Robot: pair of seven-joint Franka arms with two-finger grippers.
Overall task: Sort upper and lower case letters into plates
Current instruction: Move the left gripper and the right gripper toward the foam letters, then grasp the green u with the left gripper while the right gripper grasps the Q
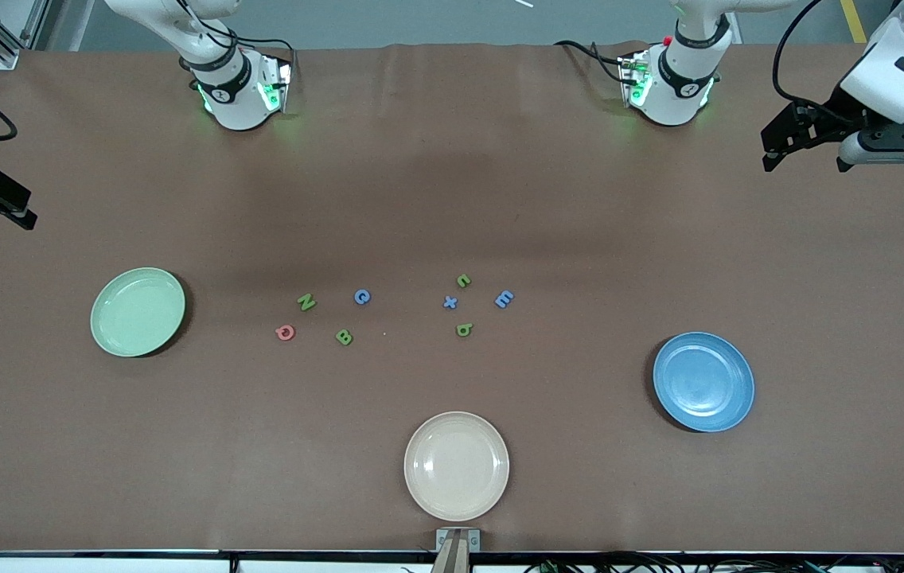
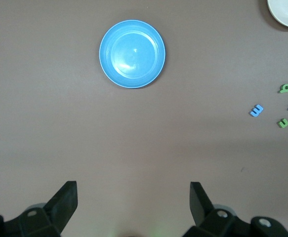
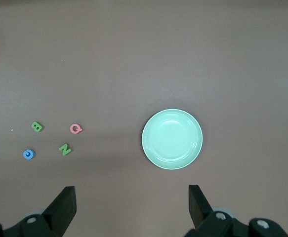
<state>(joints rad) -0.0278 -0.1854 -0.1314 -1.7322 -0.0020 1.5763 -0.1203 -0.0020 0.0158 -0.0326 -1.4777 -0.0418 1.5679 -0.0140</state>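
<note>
Centrally in the front view, eight toy letters (image 1: pixel 363 297) lie loose. Mint plate (image 1: pixel 138 311) sits mid-left, blue plate (image 1: pixel 703 382) lower right, both empty. Left gripper (image 2: pixel 133 197) and right gripper (image 3: pixel 132 198) wait high at the frame's edges, fingers wide.

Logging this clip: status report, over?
Left gripper and right gripper open, raised at table ends. Eight letters on table; mint plate, blue plate empty. No obstruction.

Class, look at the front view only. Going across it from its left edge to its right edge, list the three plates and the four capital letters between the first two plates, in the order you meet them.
Mint green plate → pink Q → green N → green B → blue G → cream plate → blue plate.
</note>
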